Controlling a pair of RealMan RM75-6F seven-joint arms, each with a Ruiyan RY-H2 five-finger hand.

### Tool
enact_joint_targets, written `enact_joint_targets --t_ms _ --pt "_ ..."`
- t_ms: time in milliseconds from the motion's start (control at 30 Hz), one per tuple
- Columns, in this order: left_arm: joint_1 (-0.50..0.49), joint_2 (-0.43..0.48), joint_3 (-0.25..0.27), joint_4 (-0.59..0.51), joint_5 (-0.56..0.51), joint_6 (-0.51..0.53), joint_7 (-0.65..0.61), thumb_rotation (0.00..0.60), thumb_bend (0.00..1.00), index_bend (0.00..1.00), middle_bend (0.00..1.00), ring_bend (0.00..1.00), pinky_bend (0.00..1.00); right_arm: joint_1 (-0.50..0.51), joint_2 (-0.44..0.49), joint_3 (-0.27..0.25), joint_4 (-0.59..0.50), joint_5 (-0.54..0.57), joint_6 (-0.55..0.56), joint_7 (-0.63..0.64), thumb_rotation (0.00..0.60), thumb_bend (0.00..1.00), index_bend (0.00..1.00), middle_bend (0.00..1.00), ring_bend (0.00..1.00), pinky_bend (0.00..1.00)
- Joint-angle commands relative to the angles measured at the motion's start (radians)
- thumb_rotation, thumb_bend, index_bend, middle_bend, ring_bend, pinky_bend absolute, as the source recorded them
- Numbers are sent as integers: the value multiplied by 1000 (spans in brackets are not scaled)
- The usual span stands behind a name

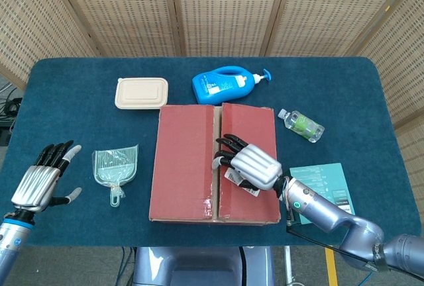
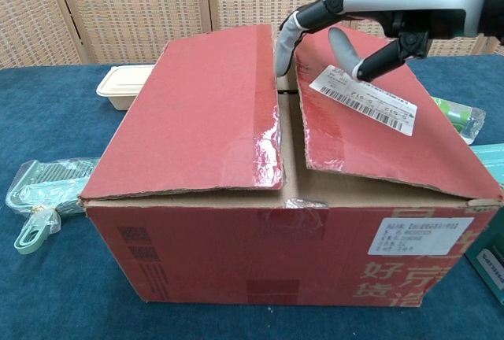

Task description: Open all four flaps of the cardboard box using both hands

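Observation:
The red cardboard box [image 1: 199, 167] [image 2: 236, 238] stands at the table's front middle, its two top flaps down with a narrow gap [image 2: 285, 88] along the centre. My right hand [image 1: 250, 167] [image 2: 362, 21] hovers over the right flap [image 2: 378, 135], fingers curled, their tips reaching down at the flap's inner edge by the gap; it holds nothing. A white barcode label [image 2: 364, 97] lies on that flap under the hand. My left hand [image 1: 41, 180] floats open, fingers spread, far left of the box, seen only in the head view.
A pale green dustpan in clear plastic lies left of the box. Behind it sit a beige lidded container [image 1: 141, 93] [image 2: 122, 84] and a blue pump bottle [image 1: 228, 84]. A small water bottle [image 1: 301, 125] and a teal box [image 1: 324, 183] lie to the right.

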Motion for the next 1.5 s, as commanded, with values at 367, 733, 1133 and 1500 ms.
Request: enact_joint_targets --t_ms 367,733,1133,1500 --pt "-8 9 10 7 -7 -30 -37 513 302 38 0 0 0 15 -23 -3 21 29 -3 -38 600 981 346 367 0 0" --pt "-11 11 10 13 -4 -28 -51 514 301 38 0 0 0 23 -6 3 5 49 -2 -54 600 981 346 463 26 0" --pt "-11 17 10 12 11 -19 -67 513 302 38 0 0 0 12 71 18 -45 60 23 -71 600 981 347 469 29 0" --pt "-11 19 14 3 29 -11 -76 514 302 38 0 0 0 -10 155 33 -80 73 50 -93 600 981 346 476 37 0"
